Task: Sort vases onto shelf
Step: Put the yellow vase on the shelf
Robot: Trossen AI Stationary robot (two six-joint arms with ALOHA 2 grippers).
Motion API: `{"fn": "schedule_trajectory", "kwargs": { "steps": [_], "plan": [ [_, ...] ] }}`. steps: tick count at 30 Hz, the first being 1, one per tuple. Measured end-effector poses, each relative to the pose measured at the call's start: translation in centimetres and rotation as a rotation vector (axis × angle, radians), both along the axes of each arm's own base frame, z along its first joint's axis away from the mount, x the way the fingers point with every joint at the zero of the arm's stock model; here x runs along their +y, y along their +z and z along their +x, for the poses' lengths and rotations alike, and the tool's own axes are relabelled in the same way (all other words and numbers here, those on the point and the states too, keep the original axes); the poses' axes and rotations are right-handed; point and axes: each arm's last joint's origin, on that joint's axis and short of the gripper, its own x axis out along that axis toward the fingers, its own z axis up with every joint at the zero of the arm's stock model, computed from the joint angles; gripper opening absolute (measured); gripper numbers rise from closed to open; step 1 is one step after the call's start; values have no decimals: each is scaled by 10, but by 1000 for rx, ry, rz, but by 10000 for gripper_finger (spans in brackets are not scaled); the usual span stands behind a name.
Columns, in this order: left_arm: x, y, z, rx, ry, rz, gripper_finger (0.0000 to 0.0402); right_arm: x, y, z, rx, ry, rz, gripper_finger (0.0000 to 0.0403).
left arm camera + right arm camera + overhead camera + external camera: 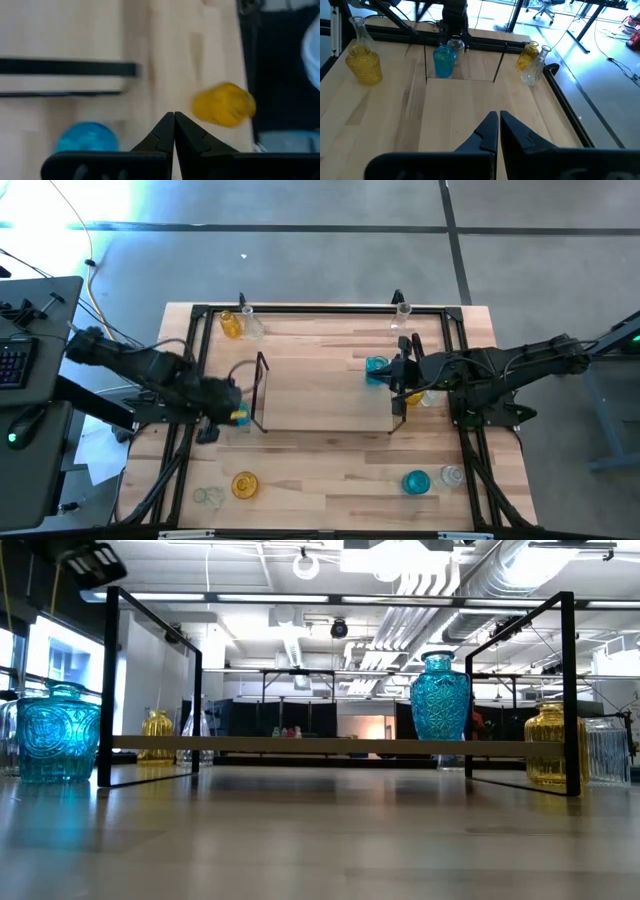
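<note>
The shelf (325, 395) is a low board with black wire frames at its two ends, in the middle of the table. My left gripper (174, 117) is shut and empty. It hovers by the shelf's left end (262, 392), above a turquoise vase (86, 137) and a yellow vase (224, 104). My right gripper (498, 117) is shut and empty at the shelf's right end (397, 405). It points along the board toward that turquoise vase (444, 61) and a clear vase (456, 47). Another turquoise vase (377, 367) and a yellow one (410, 395) stand close beside my right gripper.
More vases stand near the table's corners: yellow (231, 323) and clear (253, 325) far left, clear (403, 310) far right, clear (208, 497) and yellow (244, 483) near left, turquoise (415, 480) and clear (452, 475) near right. A black frame (320, 308) rims the table.
</note>
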Motion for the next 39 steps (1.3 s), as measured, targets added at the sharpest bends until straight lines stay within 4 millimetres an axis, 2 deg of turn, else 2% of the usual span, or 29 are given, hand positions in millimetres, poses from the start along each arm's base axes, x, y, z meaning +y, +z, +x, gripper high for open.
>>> {"fn": "schedule_trajectory", "kwargs": {
  "steps": [6, 14, 20, 25, 34, 39],
  "plan": [
    [-34, -12, 5, 95, -41, -44, 22, 0, 0, 0, 1, 0, 0, 0],
    [-70, -25, 24, 91, -28, -116, 96, 0, -1, 0, 10, 0, -3, 0],
    [-94, -52, 39, 190, -6, -117, 126, 0, -3, -1, 34, 0, -8, 0],
    [-107, -69, 46, 270, 21, -116, 131, 0, -4, -2, 50, 0, -12, 0],
    [-121, -86, 49, 352, 32, -140, 131, -1, -6, -3, 65, 0, -15, 0],
    [-126, -93, 50, 366, 8, -123, 99, -1, -6, -3, 65, 0, -15, 0]
  ]
}}
